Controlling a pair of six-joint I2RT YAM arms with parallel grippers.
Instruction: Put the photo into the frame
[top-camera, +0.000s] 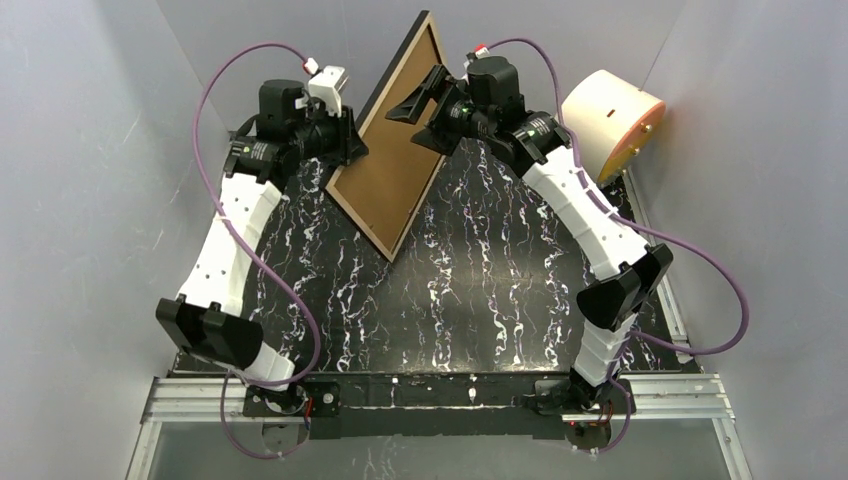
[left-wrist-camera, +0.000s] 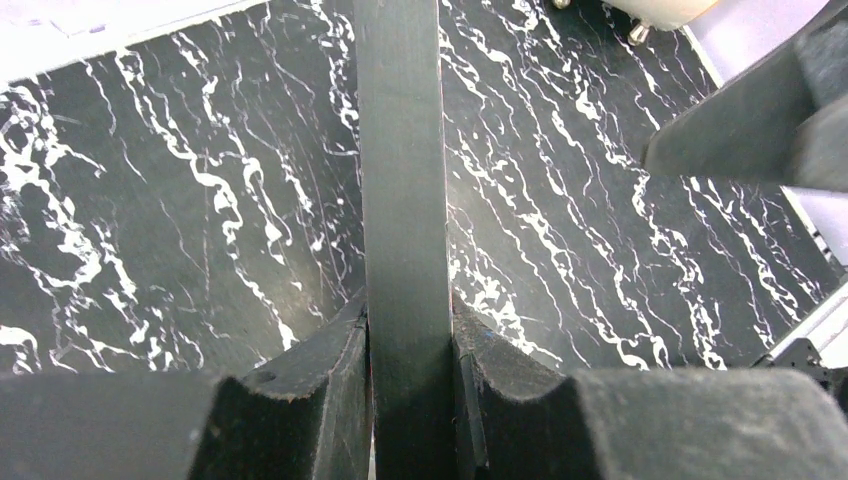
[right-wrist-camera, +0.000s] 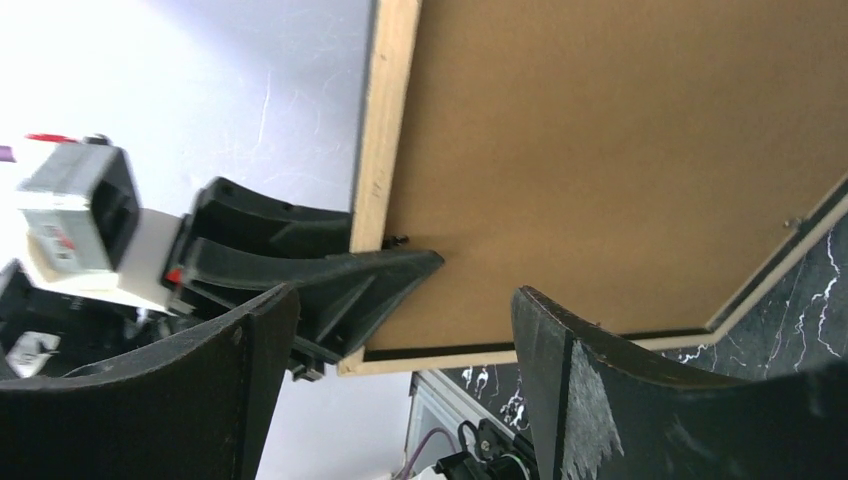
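The frame (top-camera: 392, 165) is held tilted in the air above the table, its brown back face toward the top camera. My left gripper (top-camera: 350, 140) is shut on the frame's left edge. In the left wrist view the dark edge (left-wrist-camera: 400, 180) runs up between my closed fingers (left-wrist-camera: 330, 390). My right gripper (top-camera: 415, 112) is open in front of the brown back and holds nothing. The right wrist view shows that back (right-wrist-camera: 620, 150), its light wood rim (right-wrist-camera: 385, 120) and the left gripper's fingers (right-wrist-camera: 330, 275) clamped on it. The photo is not in view.
A cream round object (top-camera: 612, 118) sits at the back right against the wall. The black marbled mat (top-camera: 470, 290) covers the table. Grey walls close in on the left, back and right. The frame's lower corner (top-camera: 390, 250) is in the air above the mat.
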